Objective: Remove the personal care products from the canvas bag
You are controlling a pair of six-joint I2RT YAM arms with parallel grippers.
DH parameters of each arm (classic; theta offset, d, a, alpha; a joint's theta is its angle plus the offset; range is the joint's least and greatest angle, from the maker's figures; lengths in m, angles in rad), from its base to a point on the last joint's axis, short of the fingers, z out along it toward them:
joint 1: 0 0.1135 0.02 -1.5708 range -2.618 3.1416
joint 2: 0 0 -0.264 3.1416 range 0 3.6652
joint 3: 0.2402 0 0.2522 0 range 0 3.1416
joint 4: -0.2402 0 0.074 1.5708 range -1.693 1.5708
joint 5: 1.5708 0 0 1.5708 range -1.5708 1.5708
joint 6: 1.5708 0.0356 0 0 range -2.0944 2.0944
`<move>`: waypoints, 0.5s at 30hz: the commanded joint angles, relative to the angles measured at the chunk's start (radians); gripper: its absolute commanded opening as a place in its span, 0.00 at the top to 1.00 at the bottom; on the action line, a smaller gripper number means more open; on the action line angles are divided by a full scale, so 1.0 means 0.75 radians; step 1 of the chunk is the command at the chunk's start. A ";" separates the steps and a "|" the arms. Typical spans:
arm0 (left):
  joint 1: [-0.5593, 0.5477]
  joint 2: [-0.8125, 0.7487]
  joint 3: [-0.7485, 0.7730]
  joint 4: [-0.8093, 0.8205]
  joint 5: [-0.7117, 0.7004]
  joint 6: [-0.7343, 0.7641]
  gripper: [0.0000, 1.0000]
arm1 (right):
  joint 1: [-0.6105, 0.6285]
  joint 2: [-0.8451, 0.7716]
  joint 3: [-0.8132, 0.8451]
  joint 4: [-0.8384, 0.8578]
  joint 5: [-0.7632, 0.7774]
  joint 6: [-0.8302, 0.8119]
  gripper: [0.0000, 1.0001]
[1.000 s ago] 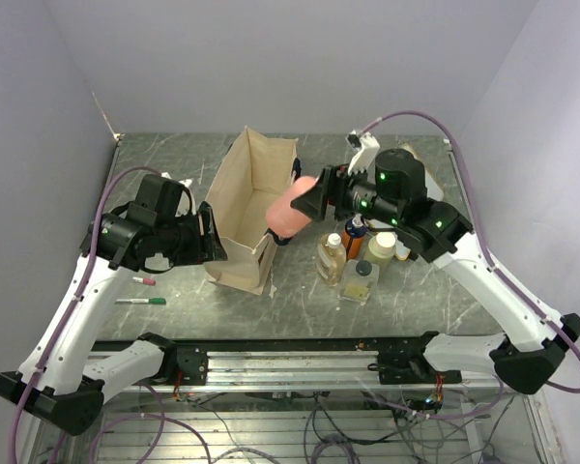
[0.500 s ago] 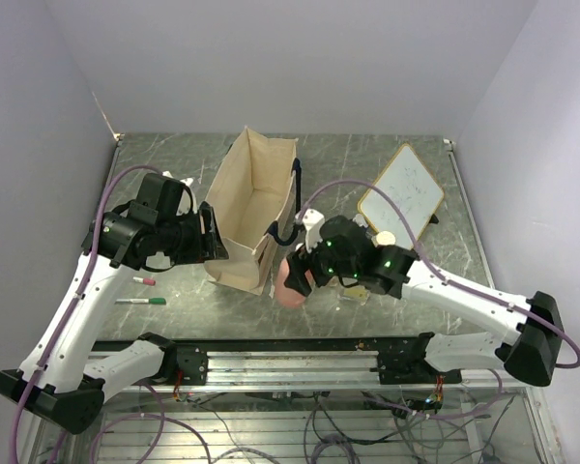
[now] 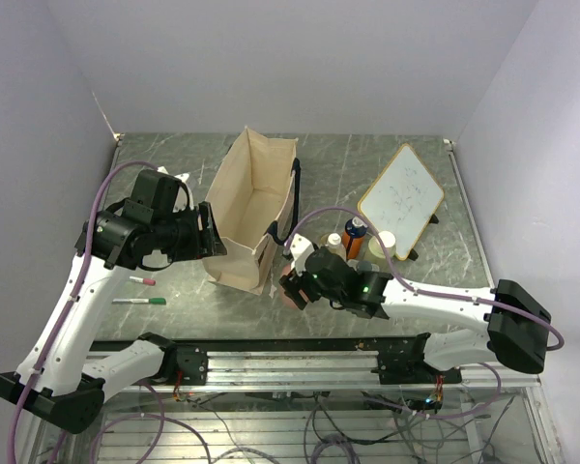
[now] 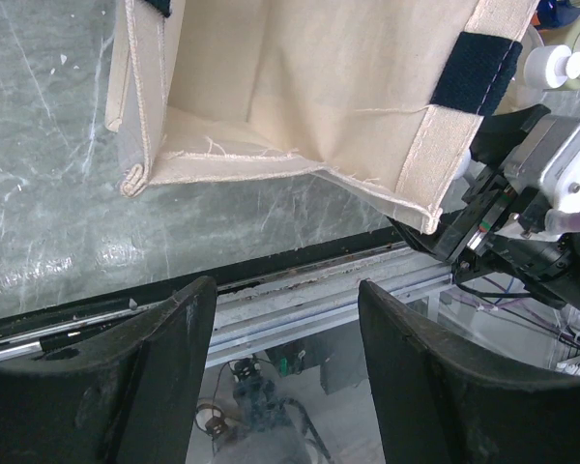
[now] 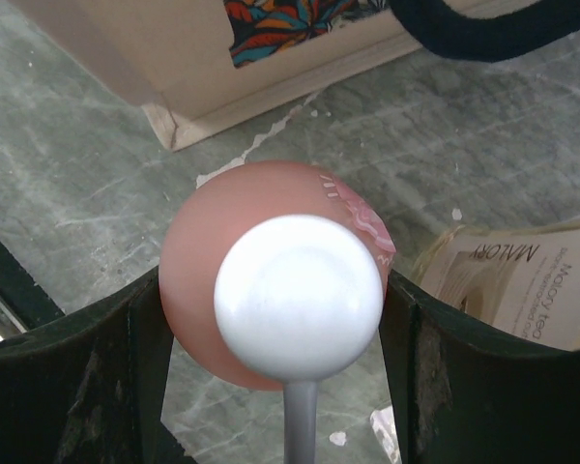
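Note:
The canvas bag (image 3: 256, 198) stands open at the table's middle, and its near corner shows in the left wrist view (image 4: 300, 87). My right gripper (image 3: 292, 286) is low by the bag's near right corner, shut on the pink bottle (image 3: 289, 294). In the right wrist view the gripper (image 5: 275, 290) clamps the pink bottle (image 5: 198, 251) on both sides, white cap (image 5: 298, 295) facing the camera. My left gripper (image 3: 210, 240) is at the bag's left side; in its own view it (image 4: 282, 300) is open and empty. The yellowish bottle (image 3: 335, 244), orange bottle (image 3: 356, 232) and pale wide-lidded bottle (image 3: 385, 242) stand behind the right arm.
A wood-framed whiteboard (image 3: 401, 196) leans at the right. A red marker (image 3: 143, 280) and a green marker (image 3: 140, 301) lie at the front left. A beige-labelled bottle (image 5: 522, 280) sits close on the right of the pink one. The front rail (image 4: 300, 290) is just below.
My right arm has carried the pink bottle from above the bag's rim down and forward to the table in front of the other bottles. The left arm has hardly moved.

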 commanded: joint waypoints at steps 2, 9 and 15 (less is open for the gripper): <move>0.003 0.002 0.033 -0.020 -0.006 -0.009 0.29 | 0.036 -0.022 -0.027 0.243 0.113 0.013 1.00; 0.003 0.017 0.080 -0.035 -0.039 0.000 0.27 | 0.056 -0.034 0.111 -0.010 0.155 0.116 0.24; 0.002 0.002 0.097 -0.015 -0.066 -0.008 0.27 | 0.057 -0.170 0.223 -0.179 0.244 0.166 0.00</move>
